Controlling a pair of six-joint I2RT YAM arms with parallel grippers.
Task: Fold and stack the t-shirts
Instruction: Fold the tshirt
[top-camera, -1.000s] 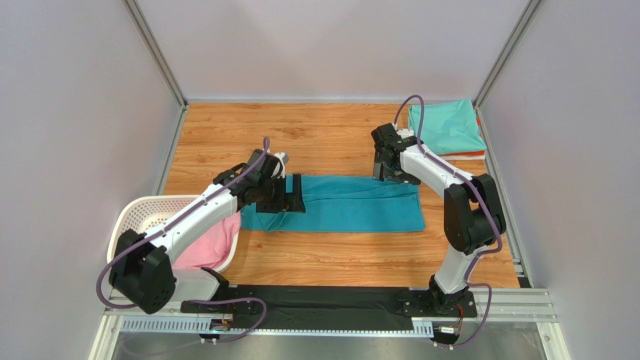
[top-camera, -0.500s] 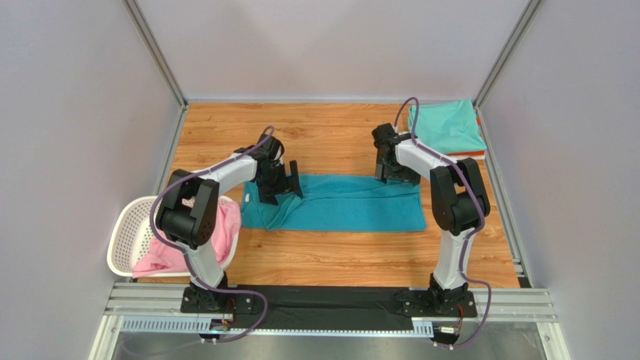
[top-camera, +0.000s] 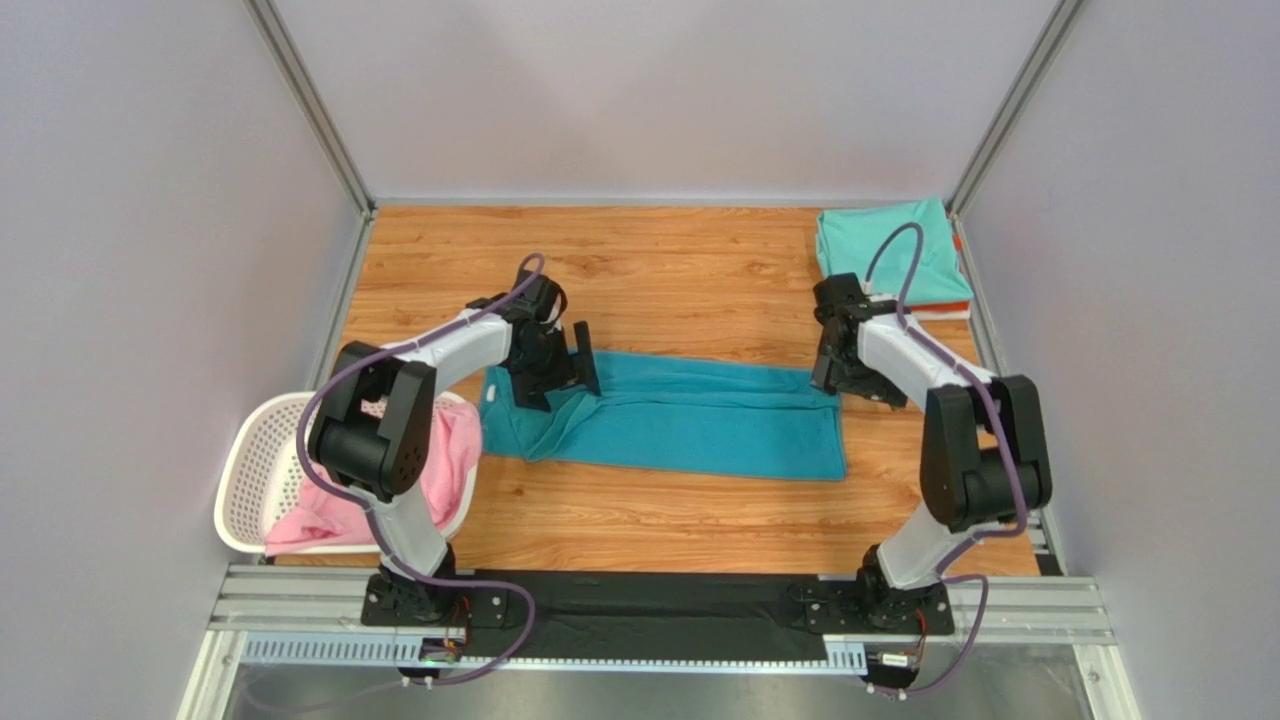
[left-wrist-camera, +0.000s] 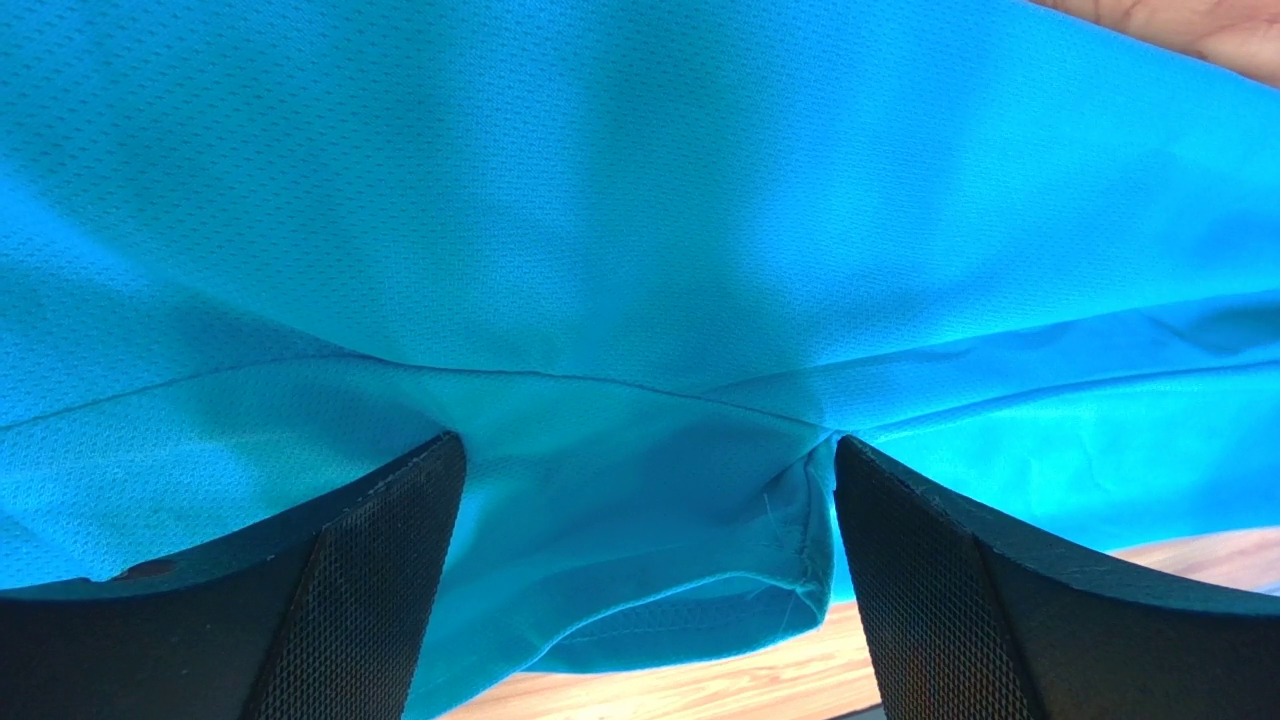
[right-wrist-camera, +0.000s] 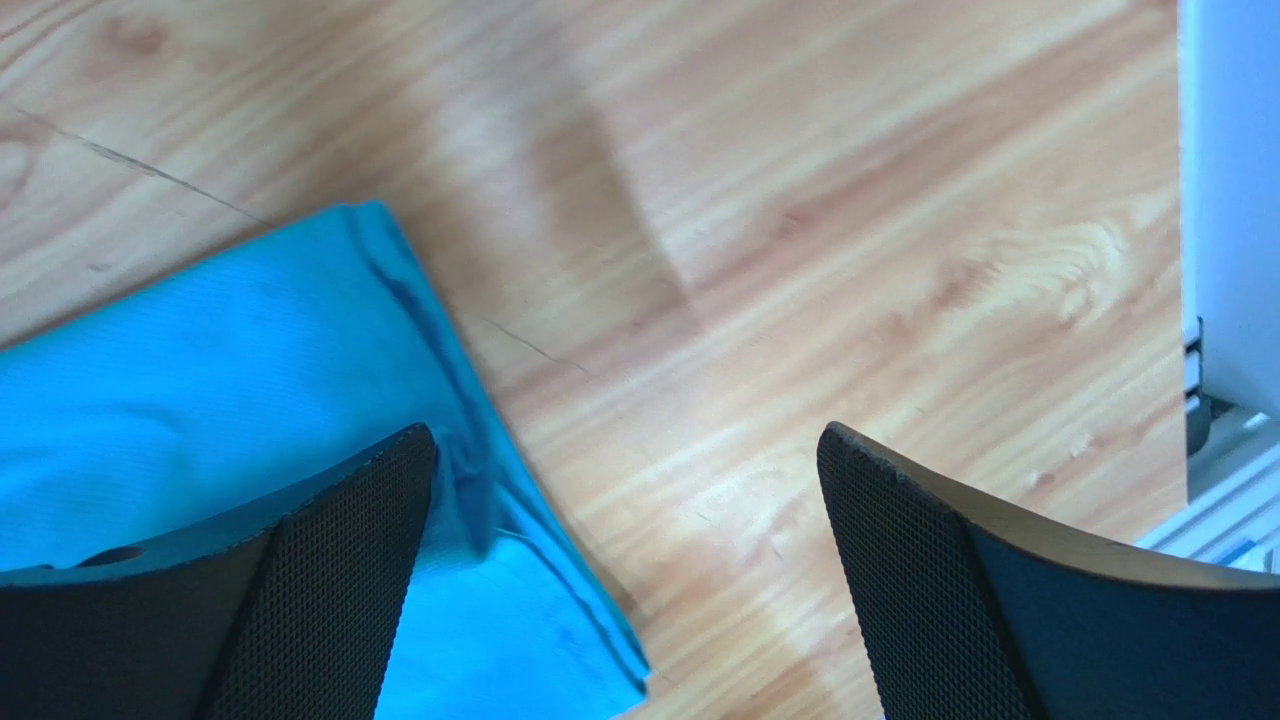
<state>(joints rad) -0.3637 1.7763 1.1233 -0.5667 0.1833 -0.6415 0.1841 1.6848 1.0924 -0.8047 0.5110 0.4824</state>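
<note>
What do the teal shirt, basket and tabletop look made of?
Teal shirt: matte mesh knit with tiny pinholes in the weave; probably synthetic.
Basket: white lattice, likely moulded plastic.
Tabletop: wood-grain planks with a slight sheen; wood or laminate, can't tell.

We found nothing to read.
We searched the teal t-shirt (top-camera: 676, 428), the basket (top-camera: 253, 450) and the tabletop (top-camera: 661, 270) and made out no letters, numbers or signs.
</note>
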